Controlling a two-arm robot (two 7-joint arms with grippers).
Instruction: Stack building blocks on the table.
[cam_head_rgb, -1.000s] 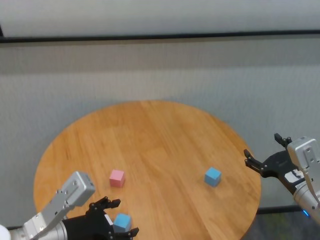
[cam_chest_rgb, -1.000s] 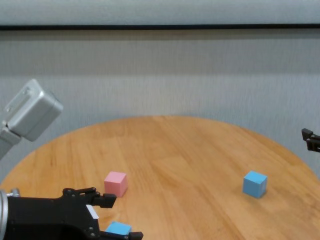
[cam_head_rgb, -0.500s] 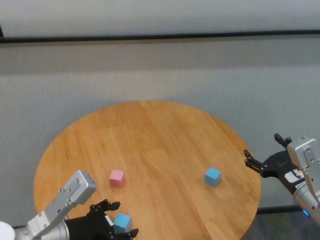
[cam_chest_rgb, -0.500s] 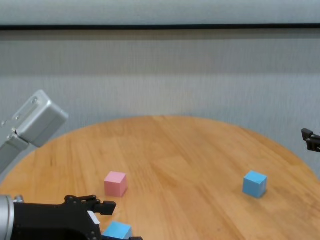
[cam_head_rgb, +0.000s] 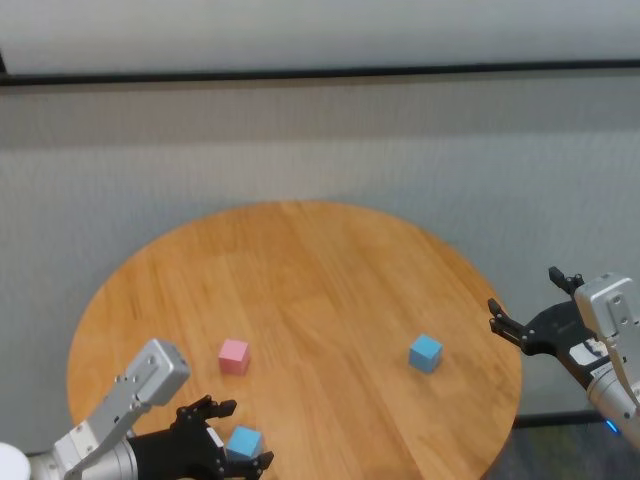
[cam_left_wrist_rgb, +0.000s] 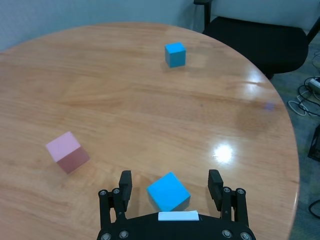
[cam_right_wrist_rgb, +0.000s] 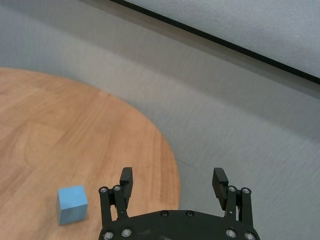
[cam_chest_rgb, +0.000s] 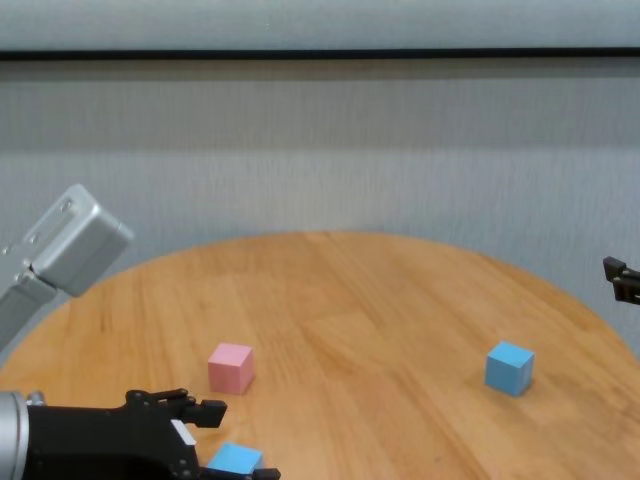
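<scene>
On the round wooden table (cam_head_rgb: 330, 280) lie three cubes. A light blue cube (cam_head_rgb: 243, 443) sits near the front left edge, between the open fingers of my left gripper (cam_head_rgb: 235, 437); it also shows in the left wrist view (cam_left_wrist_rgb: 168, 191) and the chest view (cam_chest_rgb: 234, 459). The fingers stand on either side of it, apart from it. A pink cube (cam_head_rgb: 233, 355) lies a little farther in, also in the left wrist view (cam_left_wrist_rgb: 67, 151). A second light blue cube (cam_head_rgb: 425, 352) lies at the right. My right gripper (cam_head_rgb: 532, 307) is open and empty beyond the table's right edge.
A grey wall rises behind the table. A dark chair (cam_left_wrist_rgb: 260, 35) stands off the table's far side in the left wrist view. The table's right edge (cam_right_wrist_rgb: 172, 165) lies between the right gripper and the right blue cube (cam_right_wrist_rgb: 72, 203).
My left gripper has lowered and drawn slightly toward the front edge around the near blue cube. The right arm and the cubes have not moved.
</scene>
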